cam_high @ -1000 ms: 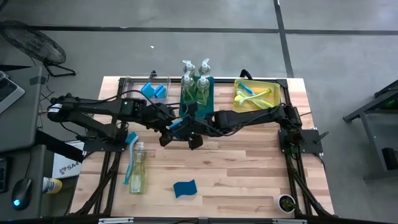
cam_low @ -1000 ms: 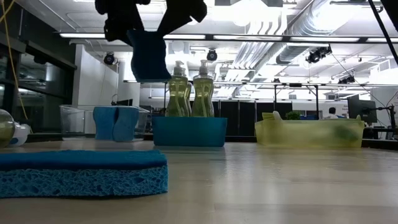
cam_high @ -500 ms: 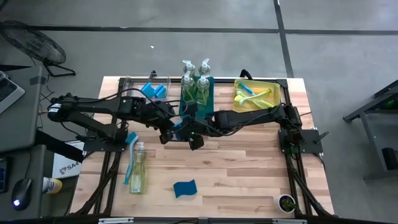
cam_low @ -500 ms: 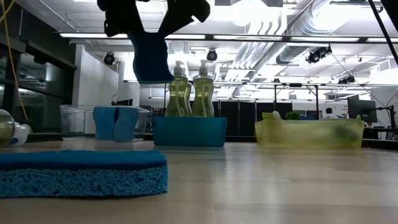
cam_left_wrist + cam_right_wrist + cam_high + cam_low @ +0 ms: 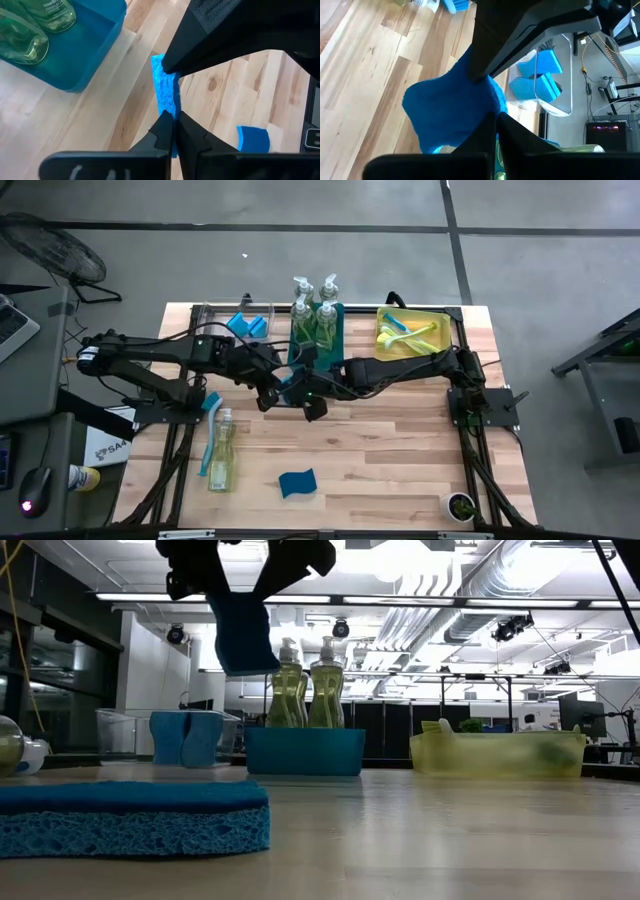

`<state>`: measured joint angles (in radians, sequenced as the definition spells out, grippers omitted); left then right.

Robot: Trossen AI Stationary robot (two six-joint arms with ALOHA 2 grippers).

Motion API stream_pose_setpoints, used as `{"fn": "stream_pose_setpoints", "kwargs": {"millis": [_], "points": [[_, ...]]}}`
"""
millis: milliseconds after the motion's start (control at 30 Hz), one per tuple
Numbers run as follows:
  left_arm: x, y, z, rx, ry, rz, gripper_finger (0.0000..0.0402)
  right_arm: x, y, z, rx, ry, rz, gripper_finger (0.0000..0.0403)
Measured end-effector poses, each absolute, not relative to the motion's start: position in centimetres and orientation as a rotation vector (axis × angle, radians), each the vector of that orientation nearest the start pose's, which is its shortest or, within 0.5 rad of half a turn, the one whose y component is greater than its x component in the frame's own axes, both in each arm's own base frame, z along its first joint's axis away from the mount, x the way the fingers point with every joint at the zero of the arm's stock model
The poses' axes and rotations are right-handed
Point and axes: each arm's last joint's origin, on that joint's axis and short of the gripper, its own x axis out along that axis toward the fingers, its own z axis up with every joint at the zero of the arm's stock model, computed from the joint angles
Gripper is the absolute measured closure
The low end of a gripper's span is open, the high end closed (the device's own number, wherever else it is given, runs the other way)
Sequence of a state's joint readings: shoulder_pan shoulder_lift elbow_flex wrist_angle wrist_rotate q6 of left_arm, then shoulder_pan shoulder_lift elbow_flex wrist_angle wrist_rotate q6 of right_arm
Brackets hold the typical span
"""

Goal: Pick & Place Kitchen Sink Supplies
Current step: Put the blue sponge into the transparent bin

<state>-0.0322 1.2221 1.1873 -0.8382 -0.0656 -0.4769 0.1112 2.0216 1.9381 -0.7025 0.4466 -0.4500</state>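
Sponge (image 5: 288,385), blue, held in the air over mid-table where both grippers meet, in front of the teal bin (image 5: 336,330). From above: left gripper (image 5: 276,390) and right gripper (image 5: 303,392) reach in from opposite sides, each pinched tight on that sponge. Four pump bottles (image 5: 326,318) stand in the teal bin; brushes (image 5: 404,333) lie in the yellow bin (image 5: 443,340); two more sponges (image 5: 247,326) sit in the clear bin (image 5: 204,314). One soap bottle (image 5: 221,455) lies flat near the table's left edge beside a blue brush (image 5: 209,432); a loose sponge (image 5: 296,481) lies toward the front.

Table-level view: held sponge (image 5: 241,632) hangs edge-down, well clear of the wood, dark fingers (image 5: 195,568) above it. Loose sponge (image 5: 133,817) fills the near left; bins in a row behind.

Left wrist view: own fingertips (image 5: 165,129) closed on the sponge's (image 5: 167,96) near edge, the other gripper's fingers clamping its far edge.

Right wrist view: closed fingers (image 5: 487,130) pinch the sponge (image 5: 451,111), which bends between the two grips.
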Motion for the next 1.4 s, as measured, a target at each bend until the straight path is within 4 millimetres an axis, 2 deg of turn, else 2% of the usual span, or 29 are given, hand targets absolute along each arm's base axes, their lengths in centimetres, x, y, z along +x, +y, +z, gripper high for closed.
{"fn": "stream_pose_setpoints", "kwargs": {"millis": [233,433,667,867,1100,1400], "points": [[23.8,-0.6,32.9,-0.402,0.852,0.238,0.0399,45.0,3.7,31.5,-0.616,0.812,-0.195,0.0359],[23.8,-0.6,32.8,-0.398,0.855,0.235,0.0400,44.8,3.7,32.1,-0.542,0.776,-0.192,0.0293],[23.2,-0.3,32.6,-0.342,0.886,0.337,0.0401,43.1,3.3,34.1,-0.468,0.772,-0.284,0.0212],[21.8,0.3,34.5,-0.264,0.924,0.470,0.0401,41.0,3.1,36.0,-0.400,0.779,-0.323,0.0197],[19.9,3.0,37.1,-0.210,0.959,0.596,0.0402,39.6,3.0,36.3,-0.305,0.838,-0.359,0.0197],[16.6,8.4,38.0,-0.218,0.954,0.754,0.0401,38.9,3.1,35.8,-0.209,0.899,-0.375,0.0196]]}}
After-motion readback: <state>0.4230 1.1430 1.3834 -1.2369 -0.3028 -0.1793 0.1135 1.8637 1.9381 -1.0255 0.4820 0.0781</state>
